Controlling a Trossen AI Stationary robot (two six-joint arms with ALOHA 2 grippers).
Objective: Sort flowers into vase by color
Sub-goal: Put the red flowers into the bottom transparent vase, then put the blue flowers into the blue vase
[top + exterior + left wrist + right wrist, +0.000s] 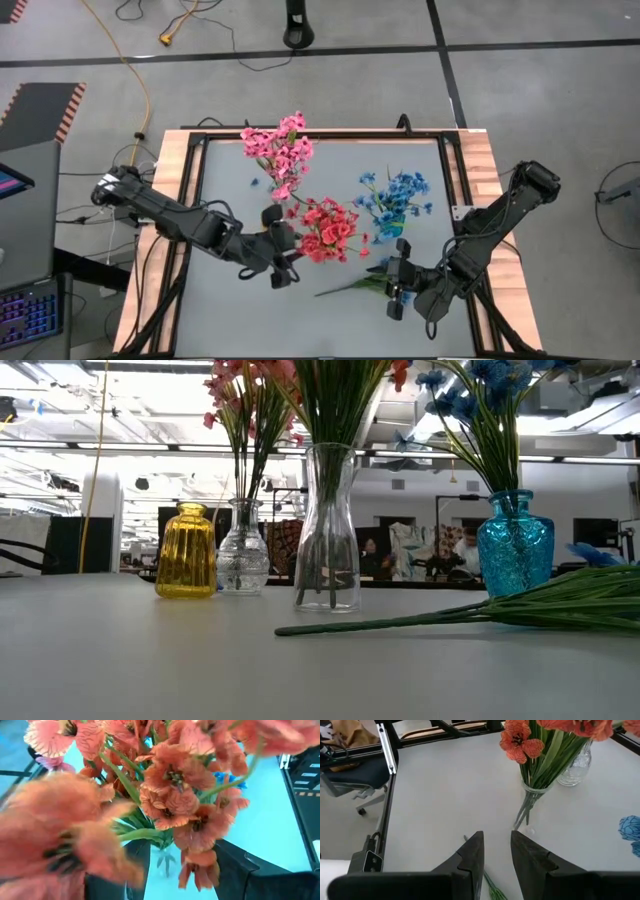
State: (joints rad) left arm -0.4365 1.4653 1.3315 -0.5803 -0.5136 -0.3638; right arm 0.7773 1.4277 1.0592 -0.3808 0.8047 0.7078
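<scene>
Three bunches stand in vases: pink flowers (280, 150) in a small clear vase (243, 550), coral-red flowers (330, 228) in a tall clear vase (328, 530), and blue flowers (395, 195) in a blue vase (515, 545). One more flower lies flat on the table by its long green stem (400, 620), with a bit of blue blossom (600, 552) at its end. My left gripper (285, 250) is open, right against the coral bunch (175, 785). My right gripper (495, 852) is only a little open above the lying stem (492, 887), whose blossom end it hides in the high view. My left gripper stands open among the coral-red blossoms, one finger (127, 865) on each side of the green stems (140, 834) above the tall clear vase. Whether a finger touches a stem I cannot tell.
An empty yellow vase (186, 550) stands beside the small clear vase. The grey table top has a wooden border (170, 180) and a dark frame. Bare grey surface lies toward the near edge (150, 660). People sit in the room far beyond the table.
</scene>
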